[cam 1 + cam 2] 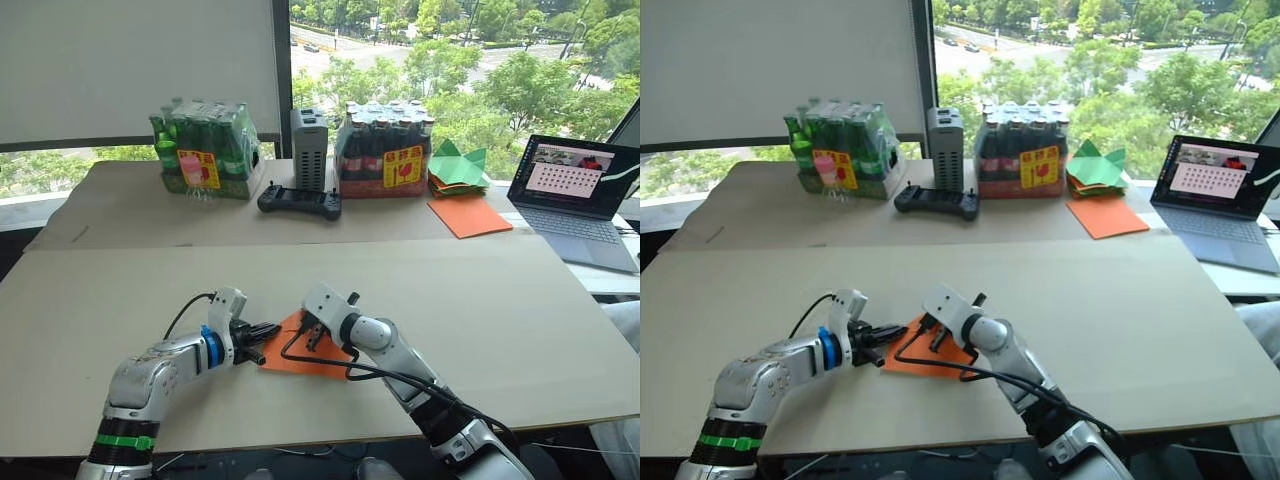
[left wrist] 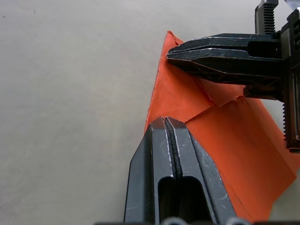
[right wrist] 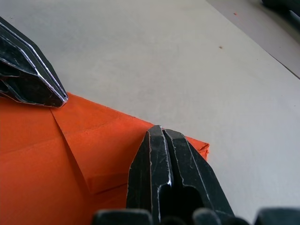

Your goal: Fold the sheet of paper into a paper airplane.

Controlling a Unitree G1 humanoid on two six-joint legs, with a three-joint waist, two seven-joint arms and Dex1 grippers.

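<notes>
Paper: orange sheet [image 1: 300,352], already folded to a pointed wedge with visible creases, lies flat on the near part of the bench [image 1: 520,330], between the two arms.
Step in hand (judged): flattening a fold; both tools bear down on the wedge from above, not pinching it.
Left tool [image 1: 262,330]: fingers pressed together, no gap between them in the left wrist view. Tip rests on the wedge at its left edge, where a diagonal crease meets the border. Grasping nothing.
Right tool [image 1: 314,331]: fingers likewise clenched, nothing between them. Tip sits on the wedge near the pointed corner, on a folded flap.
Spacing: the tips are near each other but apart; a short stretch of paper lies bare between them.
Doing it well: keep one tip as an anchor so the sheet cannot slide on the smooth bench; draw the other along the crease line, not across it, with light downward load. Too much drag would likely buckle or tear thin paper.
Risk: the flap may spring up once pressure lifts; a second pass along the crease may be needed.
Progress (judged): mid-fold; no raised wing yet.
Background: bottle packs [image 1: 205,150], spare orange sheet [image 1: 468,215], laptop [image 1: 580,195] at the far side, well apart.
</notes>
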